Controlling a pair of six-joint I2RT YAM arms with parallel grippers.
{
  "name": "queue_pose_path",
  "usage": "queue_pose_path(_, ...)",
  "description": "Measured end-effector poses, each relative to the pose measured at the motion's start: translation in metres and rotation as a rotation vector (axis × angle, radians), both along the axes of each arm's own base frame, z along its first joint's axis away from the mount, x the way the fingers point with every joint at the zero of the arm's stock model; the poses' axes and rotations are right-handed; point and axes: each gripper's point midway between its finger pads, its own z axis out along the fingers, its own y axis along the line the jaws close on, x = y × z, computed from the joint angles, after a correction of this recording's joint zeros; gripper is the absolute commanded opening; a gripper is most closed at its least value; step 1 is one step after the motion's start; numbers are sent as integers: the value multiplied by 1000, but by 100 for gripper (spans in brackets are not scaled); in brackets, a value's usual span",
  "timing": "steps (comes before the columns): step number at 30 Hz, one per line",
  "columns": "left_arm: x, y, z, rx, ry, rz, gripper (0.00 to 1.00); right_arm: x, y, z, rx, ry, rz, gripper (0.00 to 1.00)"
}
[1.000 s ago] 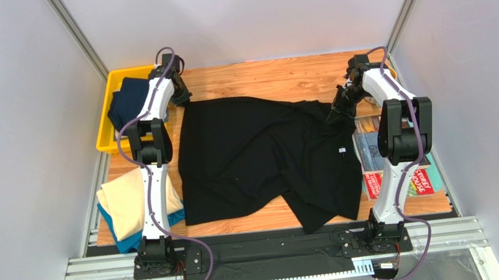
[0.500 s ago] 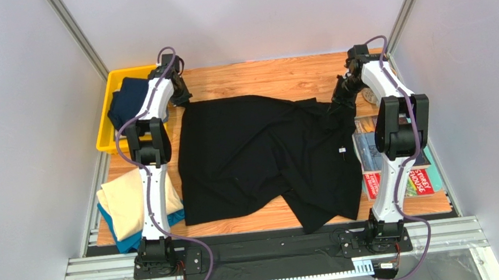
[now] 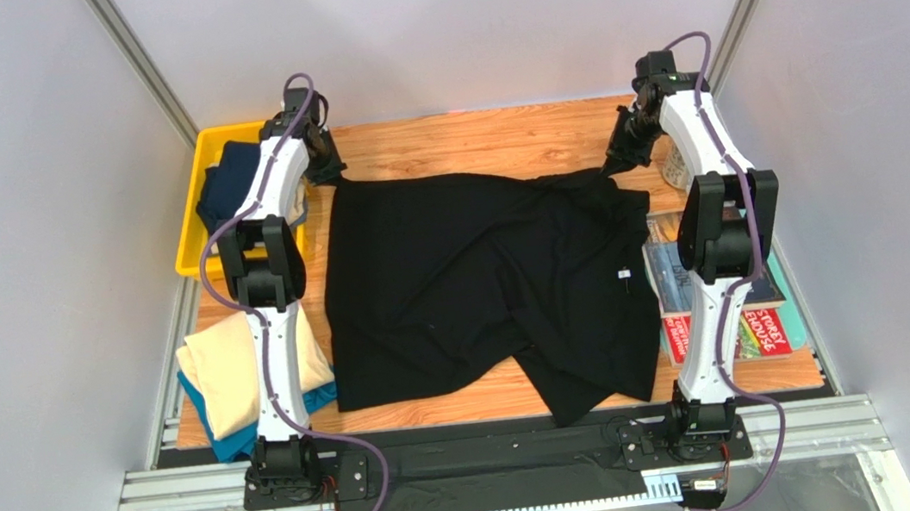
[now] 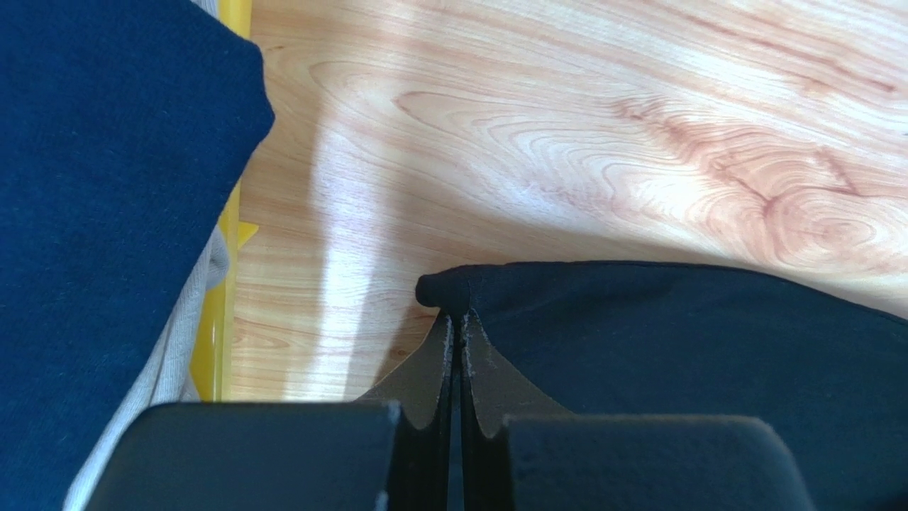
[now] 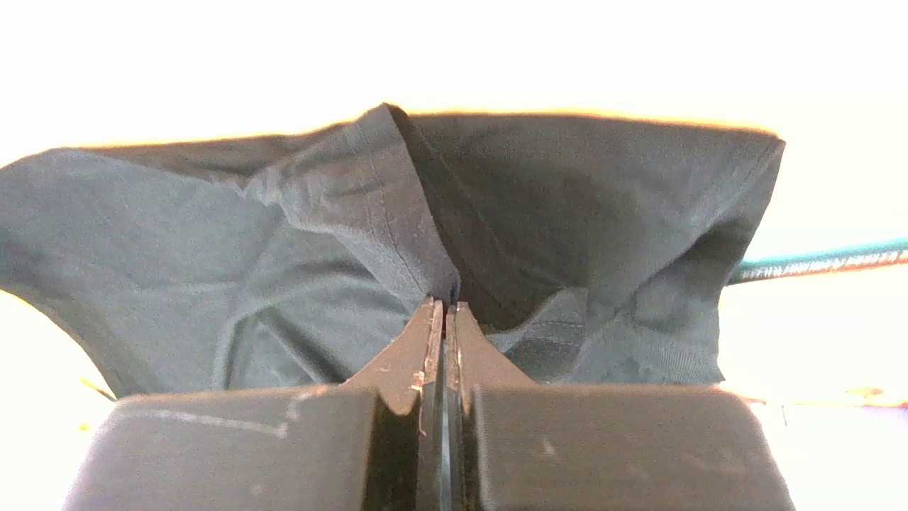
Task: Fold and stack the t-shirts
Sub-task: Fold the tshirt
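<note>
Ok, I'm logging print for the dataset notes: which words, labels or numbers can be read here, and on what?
Nothing reads surely.
Red cover among the magazines: white lettering, too small and blurred to quote.
The white neck label on the black t-shirt: too small to read.
Both wrist views: no text.
</note>
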Motion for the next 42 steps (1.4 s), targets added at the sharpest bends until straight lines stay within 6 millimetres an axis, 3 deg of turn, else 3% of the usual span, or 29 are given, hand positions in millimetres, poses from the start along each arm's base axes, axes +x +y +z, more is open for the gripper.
queue_pose_path(9,-1,-1,16,-5,-25,-12,0,32,-14,17,-38,-75,-19,0)
queue_pose_path(20,1,-7,51,-39,-97,-34,0,47,-34,47,-86,-163,-53,0)
queue_pose_path(29,-4,-16,58,-57,-102,-60,0,67,-30,79,-70,-279,-33,0)
queue_pose_path(35,-10,-17,55,-48,-89,-73,0,69,-30,84,-70,-297,-18,0)
queue_pose_path(42,-9,-14,66,-39,-113,-64,0,73,-34,93,-48,-335,-3,0)
